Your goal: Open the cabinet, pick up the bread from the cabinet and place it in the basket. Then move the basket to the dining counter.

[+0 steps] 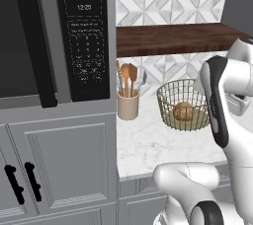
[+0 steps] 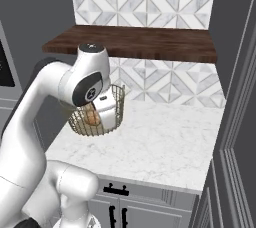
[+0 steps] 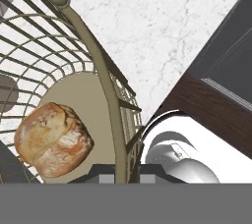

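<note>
The golden wire basket stands at the back of the marble worktop, under the dark brown cabinet board. The bread, a round golden-brown roll, lies inside on the basket's pale base. My gripper reaches down at the basket's right side, shut on its rim wire, which runs between the fingertips. Whether the basket is off the worktop I cannot tell. The dining counter is out of view.
A beige utensil crock stands left of the basket. A black microwave sits above grey panelled cabinets at the left. The marble worktop lies bare to the right, ending at a tall grey panel.
</note>
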### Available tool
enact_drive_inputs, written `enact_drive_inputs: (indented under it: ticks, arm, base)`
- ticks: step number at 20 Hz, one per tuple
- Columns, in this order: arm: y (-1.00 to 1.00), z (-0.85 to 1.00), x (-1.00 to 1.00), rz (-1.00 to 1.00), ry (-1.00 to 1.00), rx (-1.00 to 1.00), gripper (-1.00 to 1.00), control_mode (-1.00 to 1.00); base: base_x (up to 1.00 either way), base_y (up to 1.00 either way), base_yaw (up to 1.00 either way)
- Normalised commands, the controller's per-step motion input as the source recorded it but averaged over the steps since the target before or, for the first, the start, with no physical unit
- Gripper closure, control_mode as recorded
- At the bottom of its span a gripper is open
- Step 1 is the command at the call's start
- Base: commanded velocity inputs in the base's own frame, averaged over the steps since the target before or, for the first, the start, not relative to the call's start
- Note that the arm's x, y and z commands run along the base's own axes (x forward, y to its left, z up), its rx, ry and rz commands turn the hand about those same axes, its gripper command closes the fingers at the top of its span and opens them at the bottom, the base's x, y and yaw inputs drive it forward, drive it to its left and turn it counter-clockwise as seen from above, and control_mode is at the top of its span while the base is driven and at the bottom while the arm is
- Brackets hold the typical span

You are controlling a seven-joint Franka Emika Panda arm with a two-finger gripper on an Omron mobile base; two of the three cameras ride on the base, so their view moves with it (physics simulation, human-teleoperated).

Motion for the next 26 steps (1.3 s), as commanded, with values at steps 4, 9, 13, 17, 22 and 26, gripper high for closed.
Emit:
enact_drive_inputs:
  ticks: [4,9,13,17,22,26]
  arm:
    - [0.0,0.0,0.0,0.0,0.0,0.0,1.0,1.0]
    - [0.0,0.0,0.0,0.0,0.0,0.0,1.0,1.0]
    - [0.0,0.0,0.0,0.0,0.0,0.0,1.0,1.0]
    - [0.0,0.0,0.0,0.0,0.0,0.0,1.0,1.0]
    - [0.0,0.0,0.0,0.0,0.0,0.0,1.0,1.0]
    - [0.0,0.0,0.0,0.0,0.0,0.0,1.0,1.0]
  base:
    - [-0.23,0.0,0.0]
    - [-0.9,0.0,0.0]
    - [-1.0,0.17,0.04]
    - [-0.86,0.87,0.56]
    - [-0.56,0.82,0.87]
    - [-0.27,0.5,0.98]
